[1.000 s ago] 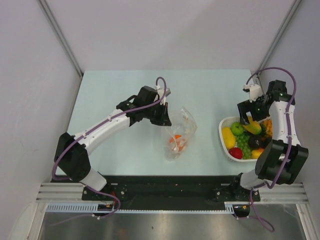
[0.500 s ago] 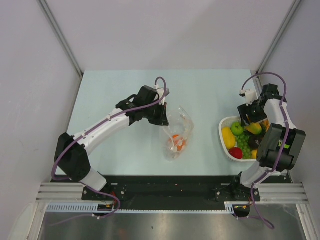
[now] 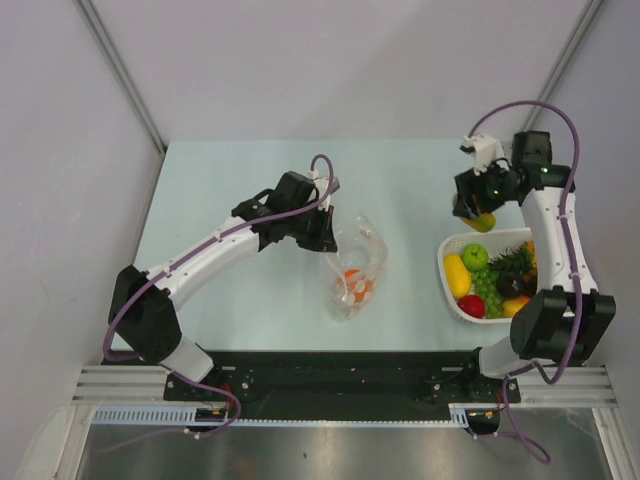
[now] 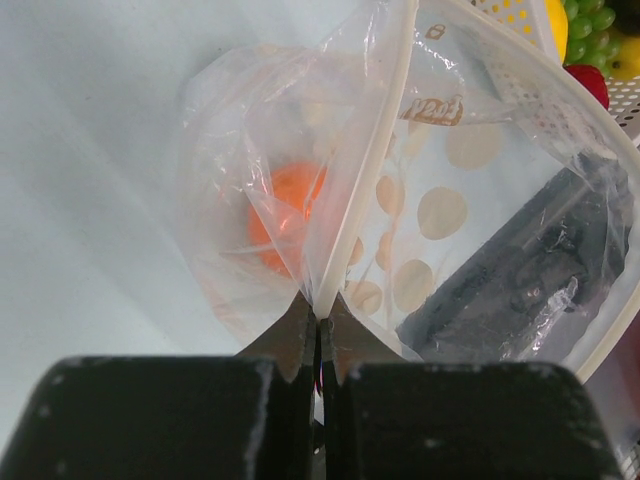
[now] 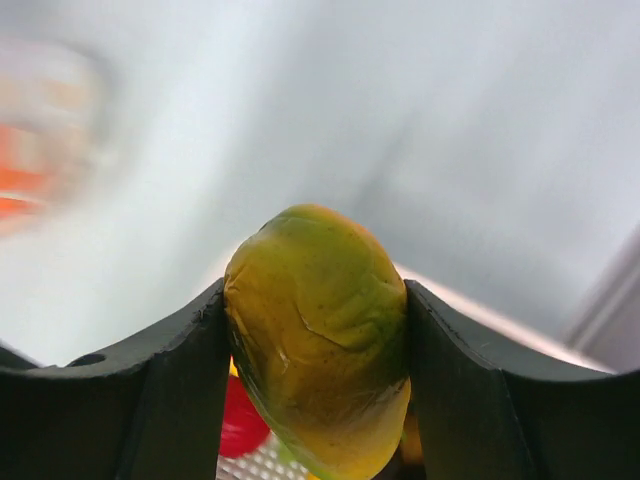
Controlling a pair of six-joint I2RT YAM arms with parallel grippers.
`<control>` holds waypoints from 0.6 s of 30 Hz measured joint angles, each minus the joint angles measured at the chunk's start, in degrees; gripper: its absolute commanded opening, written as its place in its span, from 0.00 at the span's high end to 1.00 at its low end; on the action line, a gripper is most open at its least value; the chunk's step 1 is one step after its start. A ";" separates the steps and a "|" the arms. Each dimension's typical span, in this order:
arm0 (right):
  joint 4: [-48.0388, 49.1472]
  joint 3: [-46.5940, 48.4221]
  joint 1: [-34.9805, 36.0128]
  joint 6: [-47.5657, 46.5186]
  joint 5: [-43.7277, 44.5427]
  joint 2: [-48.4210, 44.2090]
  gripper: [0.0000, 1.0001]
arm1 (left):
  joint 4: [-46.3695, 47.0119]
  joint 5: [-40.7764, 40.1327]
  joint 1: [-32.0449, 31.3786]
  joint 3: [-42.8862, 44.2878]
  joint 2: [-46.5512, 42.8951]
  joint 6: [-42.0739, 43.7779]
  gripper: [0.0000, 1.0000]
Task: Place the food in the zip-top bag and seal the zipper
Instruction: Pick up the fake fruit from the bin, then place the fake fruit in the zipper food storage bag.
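The clear zip-top bag (image 3: 358, 268) hangs open over the table's middle with an orange piece of food (image 3: 354, 286) inside. My left gripper (image 3: 328, 238) is shut on its whitish zipper (image 4: 375, 170), pinching the strip at the jaw tips (image 4: 320, 306). In the left wrist view the orange piece (image 4: 285, 205) shows through the plastic. My right gripper (image 3: 479, 216) is raised beyond the basket's far left corner. It is shut on a yellow-green mango (image 5: 320, 330), which fills the gap between both fingers (image 5: 180, 400).
A white slotted basket (image 3: 443, 262) at the right holds a yellow piece (image 3: 456, 275), a green one (image 3: 474, 256), grapes (image 3: 488, 290) and a red piece (image 3: 472, 306). Grey walls enclose the table on both sides.
My right gripper has closed on the mango and lifted it out of the basket, moving back and left. The left arm and the bag have stayed put.
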 measured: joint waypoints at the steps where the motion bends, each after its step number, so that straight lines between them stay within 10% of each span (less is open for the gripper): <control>1: -0.22 1.36 2.34 0.81 -1.40 -0.96 0.65 | -0.02 -0.02 0.00 0.02 0.00 0.11 1.00; 15: 3.61 11.32 40.00 11.39 -13.18 -2.80 0.63 | -1.20 -0.39 0.00 3.54 0.13 1.79 1.00; 18: 4.22 10.78 42.86 11.30 -12.09 0.13 0.47 | -1.42 -0.28 0.00 3.96 0.15 2.14 1.00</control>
